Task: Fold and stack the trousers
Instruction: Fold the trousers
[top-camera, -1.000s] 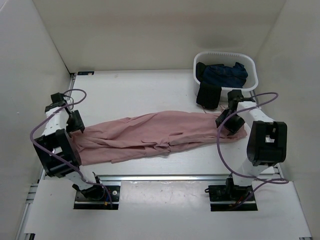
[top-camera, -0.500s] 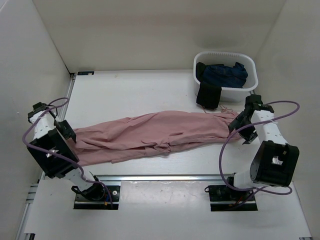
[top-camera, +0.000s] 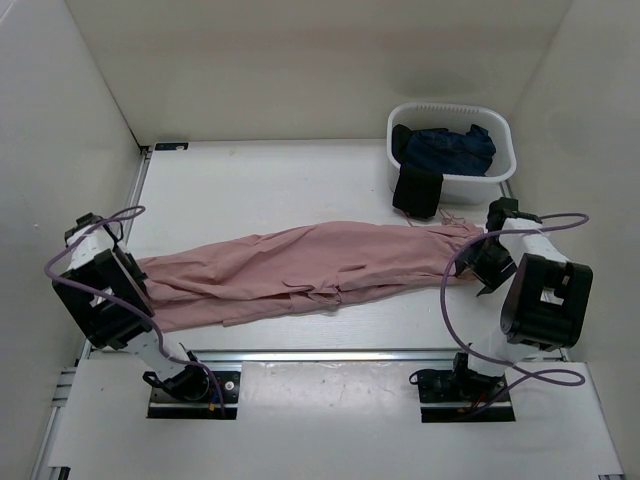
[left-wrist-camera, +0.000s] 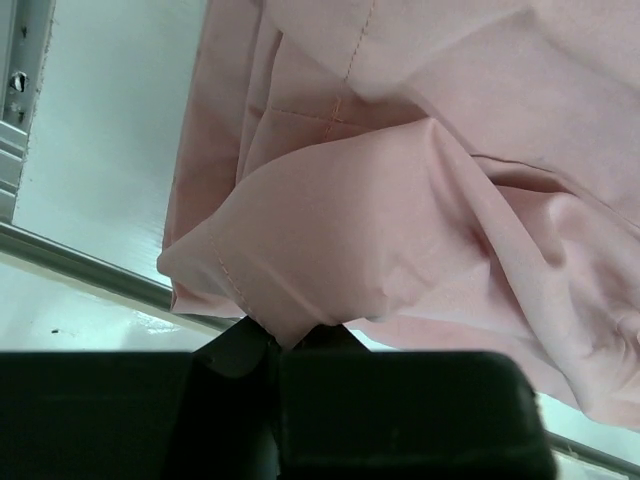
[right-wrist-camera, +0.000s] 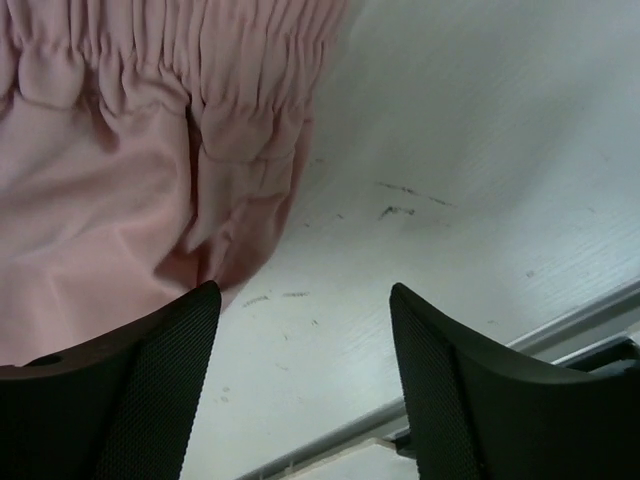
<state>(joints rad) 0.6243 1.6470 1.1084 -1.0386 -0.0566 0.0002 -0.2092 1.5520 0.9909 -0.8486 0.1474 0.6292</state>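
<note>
The dusty-pink trousers lie stretched across the table, leg ends at the left and gathered waistband at the right. My left gripper sits at the leg-end edge. In the left wrist view it is shut on a pinched fold of the pink fabric. My right gripper is low beside the waistband end. In the right wrist view it stands open over bare table, with its left finger at the corner of the cloth and nothing between the fingers.
A white basket at the back right holds dark navy garments; a black piece hangs over its front wall, close to the waistband. A metal rail runs along the table's near edge. White walls enclose left, right and back.
My left gripper has drawn back to the leg-end edge and shut on a fold of the fabric. My right gripper came off the waistband and now sits open just beside it.
</note>
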